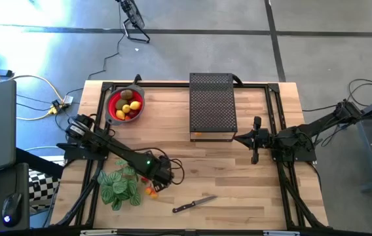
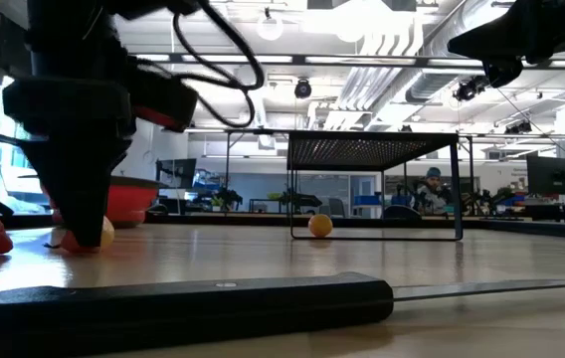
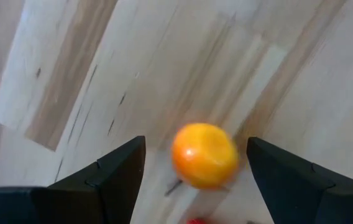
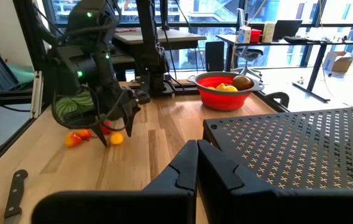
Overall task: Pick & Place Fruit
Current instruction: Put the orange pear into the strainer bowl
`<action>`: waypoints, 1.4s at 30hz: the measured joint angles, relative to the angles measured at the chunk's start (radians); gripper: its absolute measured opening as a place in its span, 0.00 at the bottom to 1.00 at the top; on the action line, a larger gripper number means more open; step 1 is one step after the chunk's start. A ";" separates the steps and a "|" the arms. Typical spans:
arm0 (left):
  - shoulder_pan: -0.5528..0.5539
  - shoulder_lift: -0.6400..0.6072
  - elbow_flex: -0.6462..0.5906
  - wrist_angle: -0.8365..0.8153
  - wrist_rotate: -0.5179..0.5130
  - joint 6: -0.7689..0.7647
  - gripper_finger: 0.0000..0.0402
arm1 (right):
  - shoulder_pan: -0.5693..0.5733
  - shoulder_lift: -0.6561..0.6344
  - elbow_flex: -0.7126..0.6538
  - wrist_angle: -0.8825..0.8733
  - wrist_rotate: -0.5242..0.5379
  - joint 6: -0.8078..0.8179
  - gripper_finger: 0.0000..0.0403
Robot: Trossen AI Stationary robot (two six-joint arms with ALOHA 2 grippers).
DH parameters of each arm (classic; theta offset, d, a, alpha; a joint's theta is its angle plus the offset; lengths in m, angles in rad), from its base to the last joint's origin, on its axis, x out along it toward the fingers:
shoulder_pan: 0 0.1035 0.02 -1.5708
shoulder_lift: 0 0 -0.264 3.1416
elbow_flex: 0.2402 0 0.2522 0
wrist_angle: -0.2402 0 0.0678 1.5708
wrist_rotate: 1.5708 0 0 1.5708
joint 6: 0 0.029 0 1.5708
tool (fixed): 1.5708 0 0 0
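Left pincer (image 1: 152,180), seen from above, hangs low and left of centre over the wooden worktop (image 1: 238,183). Its wrist view shows us wide-open fingers (image 3: 111,177) bracketing a small round orange fruit (image 3: 204,155), untouched. Right pincer (image 4: 196,163) waits shut.

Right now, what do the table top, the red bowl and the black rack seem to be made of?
Table top: pale wood planks, matte; grain and joints show.
Red bowl: probably plastic or silicone, smooth with a slight sheen; the look leaves it open.
Black rack: likely perforated metal sheet, matte; regular holes, thin legs.
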 joint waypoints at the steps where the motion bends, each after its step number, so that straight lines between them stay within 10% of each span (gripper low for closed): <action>1: 0.000 0.000 -0.016 0.014 0.002 -0.002 0.68 | 0.000 0.000 0.000 0.000 0.000 0.000 0.01; 42: 0.000 0.000 -0.087 0.095 0.016 -0.002 0.68 | 0.000 0.000 0.000 0.000 0.000 0.000 0.01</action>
